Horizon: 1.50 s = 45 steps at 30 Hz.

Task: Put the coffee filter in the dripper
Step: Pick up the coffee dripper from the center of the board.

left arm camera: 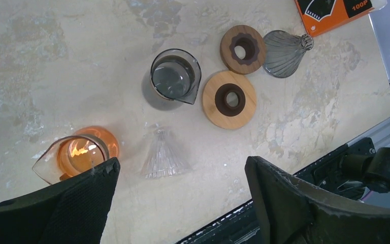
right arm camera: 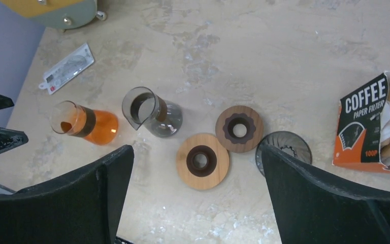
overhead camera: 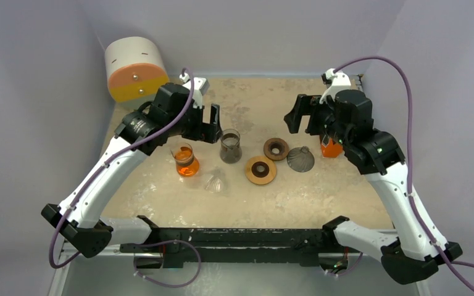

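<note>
Mottled beige bench (overhead camera: pixel 265 92), grey walls | I see left pincer (left arm camera: pixel 183 168) and right pincer (right arm camera: pixel 198 152) both spread wide, holding nothing | coffee filter pack (right arm camera: pixel 360 117) lies at 3 o'clock of grey dripper (right arm camera: pixel 284 148) | clear dripper (left arm camera: pixel 163 155) at 7 o'clock of grey carafe (left arm camera: pixel 175 79)

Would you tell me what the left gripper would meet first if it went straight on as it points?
Probably the clear ribbed glass dripper, which shows just ahead between the open left gripper's fingers; depth is unclear.
</note>
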### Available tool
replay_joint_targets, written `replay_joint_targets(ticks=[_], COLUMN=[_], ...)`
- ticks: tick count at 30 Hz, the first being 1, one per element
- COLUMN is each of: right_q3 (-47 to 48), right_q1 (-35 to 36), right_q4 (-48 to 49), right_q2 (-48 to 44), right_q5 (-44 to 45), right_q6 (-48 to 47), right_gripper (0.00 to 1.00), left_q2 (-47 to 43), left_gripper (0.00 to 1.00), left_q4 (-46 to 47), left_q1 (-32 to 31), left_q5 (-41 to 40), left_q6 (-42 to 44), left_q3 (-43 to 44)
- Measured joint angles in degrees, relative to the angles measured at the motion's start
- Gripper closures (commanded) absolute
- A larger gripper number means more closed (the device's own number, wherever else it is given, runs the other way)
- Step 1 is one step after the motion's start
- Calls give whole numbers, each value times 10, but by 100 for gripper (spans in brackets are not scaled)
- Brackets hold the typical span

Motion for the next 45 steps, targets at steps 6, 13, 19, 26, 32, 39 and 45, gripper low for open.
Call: replay_joint_targets(ticks=[6, 13, 19, 26, 32, 39, 45], right_q3=[17, 5, -12, -29, -35, -35, -35], right_q1=[0, 0, 6, 33, 67, 142, 201], right_q4=[-46, -58, -57, -59, -59, -58, -57], right_q2=[17, 29, 28, 29, 31, 67, 95], right_q5=[6, -4, -23, -32, -32, -16, 7], right_q6=[-8, -36, -52, -53, -52, -50, -47], right_gripper=[1, 1, 2, 1, 1, 1, 4], left_q2=[-5, -25, -44, -63, -80, -88, -99], left_gripper=[8, 10, 10, 12, 17, 26, 27], left_q4=[-12, -26, -35, -49, -58, -61, -64], left_q1=[0, 0, 0, 0, 2, 110, 163], left_q5=[-1, -33, -62, -102, -139, -100, -80], left_q6=[-14, -29, -43, -54, -76, -101, -113], left_q3=[-4, -25, -51, -73, -111, -164, -186])
